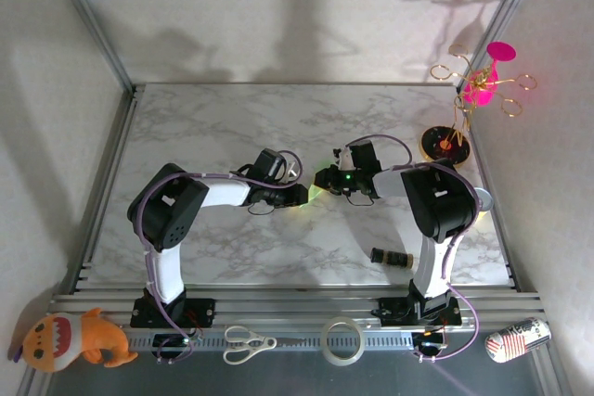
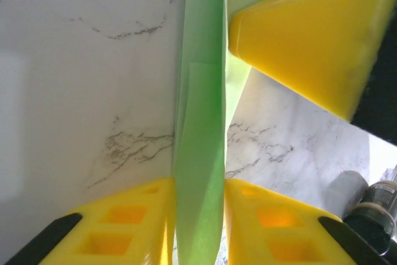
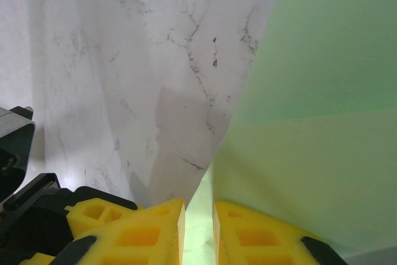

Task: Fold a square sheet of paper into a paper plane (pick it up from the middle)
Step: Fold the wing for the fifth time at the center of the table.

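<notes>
Marble-patterned tabletop (image 1: 278, 127) inside pale walls, seen from above. My two arms reach in from the near edge and meet at the table's centre, where a sliver of green paper (image 1: 317, 194) shows between them. My left gripper (image 1: 299, 196) comes in from 9 o'clock and my right gripper (image 1: 332, 185) from 3 o'clock, both equally close to it.

On the left wrist camera the paper (image 2: 198, 153) is a narrow folded strip, its long axis running 6 to 12 o'clock. The left gripper (image 2: 198, 231) is part open around its lower end. A yellow finger (image 2: 310, 35) of the right gripper sits at 1 o'clock, beside the strip.

On the right wrist camera the right gripper (image 3: 198, 231) is nearly closed, with pale green in the slim gap. I judge it is clamping the paper's edge. The paper (image 3: 322, 91) spreads broad toward 2 o'clock.

The next crease, I judge, turns on both grips lining up along that strip. Nothing crowds it. A small dark bottle (image 1: 392, 257) lies at 5 o'clock, well apart. A pink ornament (image 1: 483, 81) stands at 1 o'clock by the wall.
</notes>
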Robot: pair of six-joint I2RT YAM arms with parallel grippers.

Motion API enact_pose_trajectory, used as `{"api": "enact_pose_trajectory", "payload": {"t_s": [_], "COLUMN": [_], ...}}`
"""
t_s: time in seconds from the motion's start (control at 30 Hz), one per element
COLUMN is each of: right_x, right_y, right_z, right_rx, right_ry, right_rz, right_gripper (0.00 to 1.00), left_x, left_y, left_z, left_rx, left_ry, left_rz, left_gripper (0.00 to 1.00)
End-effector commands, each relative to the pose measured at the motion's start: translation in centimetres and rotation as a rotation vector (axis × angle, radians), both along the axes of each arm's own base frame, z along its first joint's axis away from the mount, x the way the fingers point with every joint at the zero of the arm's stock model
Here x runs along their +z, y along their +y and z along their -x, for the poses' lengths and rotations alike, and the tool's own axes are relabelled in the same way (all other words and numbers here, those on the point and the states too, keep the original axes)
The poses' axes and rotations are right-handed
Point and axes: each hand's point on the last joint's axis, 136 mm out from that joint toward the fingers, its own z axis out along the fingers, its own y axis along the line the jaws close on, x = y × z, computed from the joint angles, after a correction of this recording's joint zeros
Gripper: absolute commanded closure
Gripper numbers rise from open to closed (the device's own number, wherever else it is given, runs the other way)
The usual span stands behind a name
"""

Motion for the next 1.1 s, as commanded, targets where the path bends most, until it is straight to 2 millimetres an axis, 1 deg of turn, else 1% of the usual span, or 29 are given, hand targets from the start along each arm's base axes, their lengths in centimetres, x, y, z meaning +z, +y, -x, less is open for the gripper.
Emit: {"api": "enact_pose_trajectory", "payload": {"t_s": [0.0,0.13,0.4,0.5,0.63,0.73,0.83,1.07], "right_x": [-0.6,-1.0,-1.0,-0.9,-0.7,-0.8,-0.8,-0.8], "right_y": [0.5,0.3,0.4,0.6,0.6,0.7,0.8,0.9], "right_z": [0.3,0.4,0.3,0.3,0.3,0.3,0.4,0.5], "right_rx": [0.027,0.021,0.022,0.027,0.032,0.034,0.037,0.042], "right_ry": [0.016,0.026,0.028,0.025,0.022,0.023,0.022,0.022], "right_rz": [0.013,0.023,0.023,0.021,0.021,0.023,0.025,0.025], "right_gripper": [0.79,0.79,0.79,0.80,0.80,0.80,0.80,0.80], "left_x": [-1.1,-1.8,-3.2,-2.3,0.8,2.4,3.0,2.7], "left_y": [1.4,1.7,2.4,2.3,1.8,1.9,1.8,0.8], "left_z": [0.6,0.8,1.5,1.1,-0.3,-0.7,-0.5,-0.1], "left_rx": [0.032,0.034,0.032,0.032,0.045,0.057,0.056,0.031], "left_ry": [0.037,0.050,0.073,0.051,-0.017,-0.048,-0.045,-0.006], "left_rz": [-0.049,-0.069,-0.116,-0.116,-0.088,-0.092,-0.079,-0.034], "left_gripper": [0.75,0.76,0.76,0.76,0.74,0.70,0.69,0.69]}}
